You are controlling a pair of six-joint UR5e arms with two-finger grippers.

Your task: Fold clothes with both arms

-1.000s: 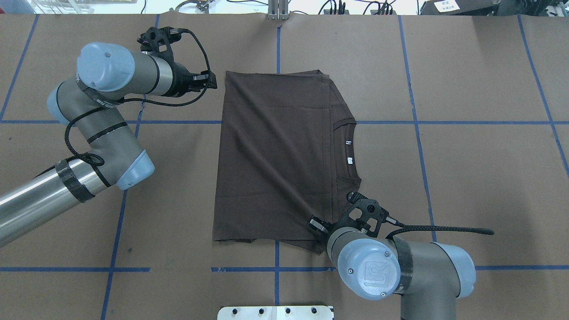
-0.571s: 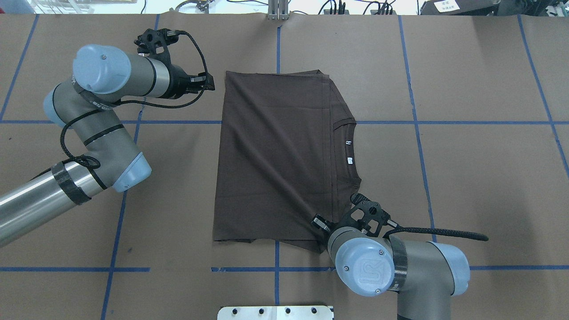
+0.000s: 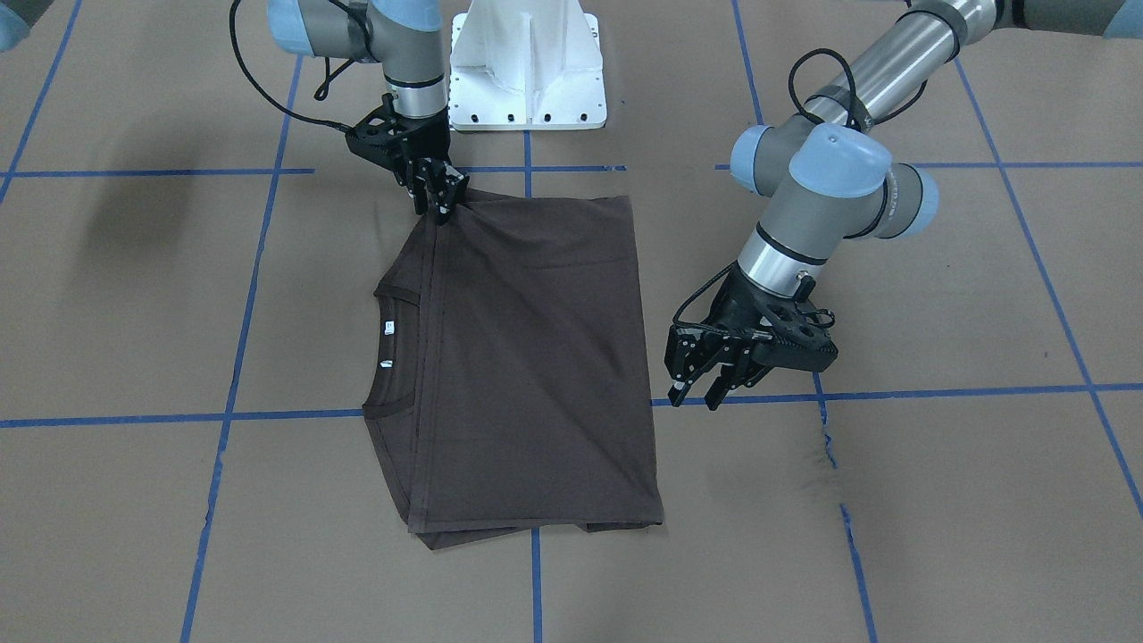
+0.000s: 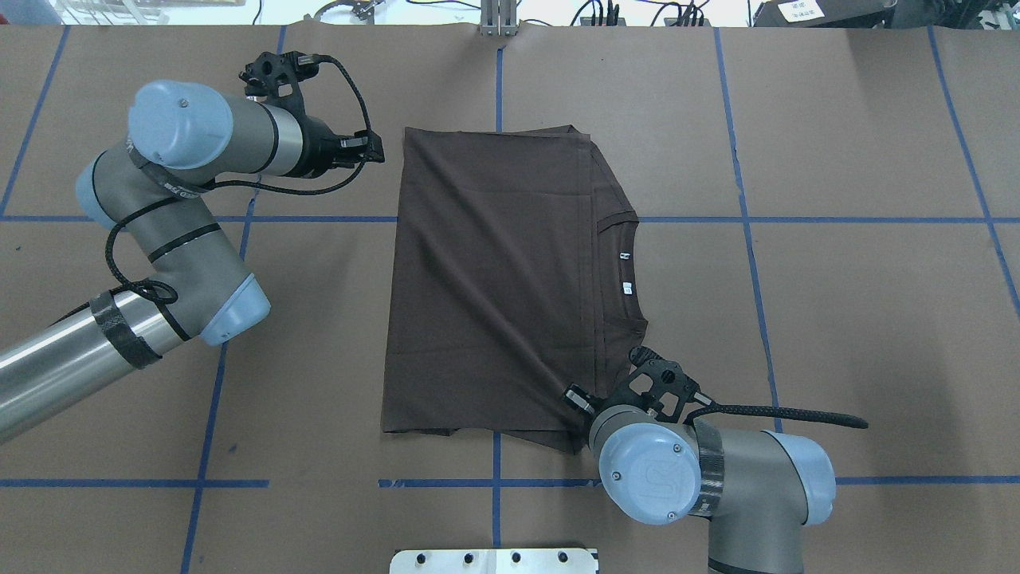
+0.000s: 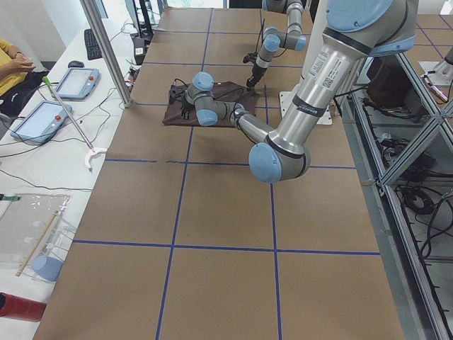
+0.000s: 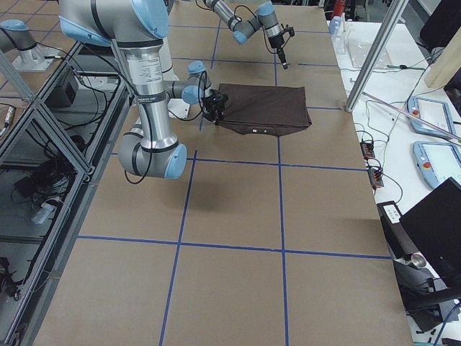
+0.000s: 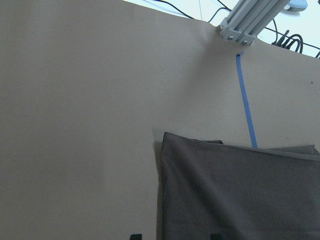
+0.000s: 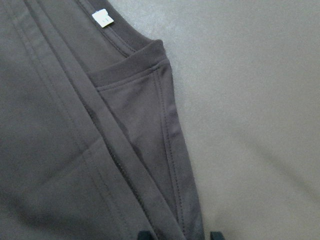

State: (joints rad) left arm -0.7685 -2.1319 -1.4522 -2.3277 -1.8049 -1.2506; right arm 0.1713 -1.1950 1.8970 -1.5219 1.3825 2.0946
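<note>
The dark brown T-shirt lies folded lengthwise on the brown table, also in the front view. Its collar and white tags point to the robot's right. My right gripper is part open at the shirt's near right corner, and creases run from there; it also shows in the overhead view. The right wrist view shows the fabric running between the fingertips. My left gripper is open and empty, just left of the shirt's far left corner.
The white pedestal base stands at the robot's edge of the table. Blue tape lines cross the table. An aluminium post stands at the far edge. Tablets and cables lie on a side bench.
The left arm has drawn back slightly to the left, its gripper still open beside the shirt. The right arm's elbow has shifted a little to the left. The shirt has barely moved.
</note>
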